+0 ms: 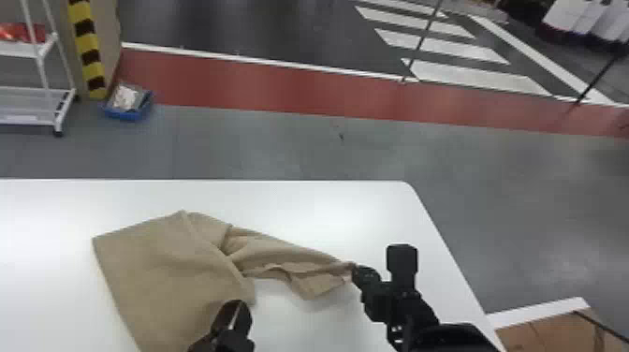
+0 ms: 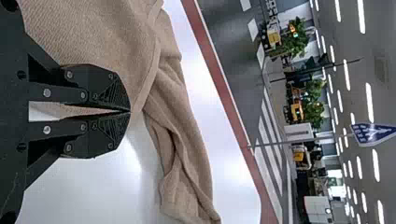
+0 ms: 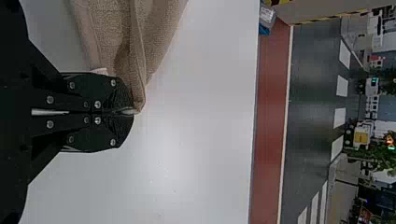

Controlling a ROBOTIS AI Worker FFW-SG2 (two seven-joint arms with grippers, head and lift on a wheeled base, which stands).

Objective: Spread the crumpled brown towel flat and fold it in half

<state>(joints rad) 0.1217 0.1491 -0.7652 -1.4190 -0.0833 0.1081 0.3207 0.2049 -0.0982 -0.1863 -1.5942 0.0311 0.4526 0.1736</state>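
— 2 grippers to log. Report the left.
— My left gripper [image 1: 241, 305] sits at the near right-hand edge of the towel's broad part. In its wrist view, the 2 fingers meet at the tips, with a narrow wedge of space behind them. The towel's hem passes right by the tips; whether they pinch it, I cannot tell.

— And the right?
— My right gripper [image 1: 358, 272] is closed, its 2 fingers nearly together along their length. Finding: it has hold of 1 end of the cloth at its tips.

— Condition and position of the towel?
— The brown towel [image 1: 154, 267] lies on the white table [image 1: 327, 206]. Its broad, flatter part extends beyond and to the left of my left gripper, with a fold along its right side. From there, a narrow, gathered part runs between my 2 grippers to the right tips. Creases noted in that stretch, plus 1 loose flap hanging toward my side, just left of the right gripper.

— Surroundings?
— 1 blue box [image 1: 126, 113] with contents, on the floor well beyond my left gripper, past the table's far edge.
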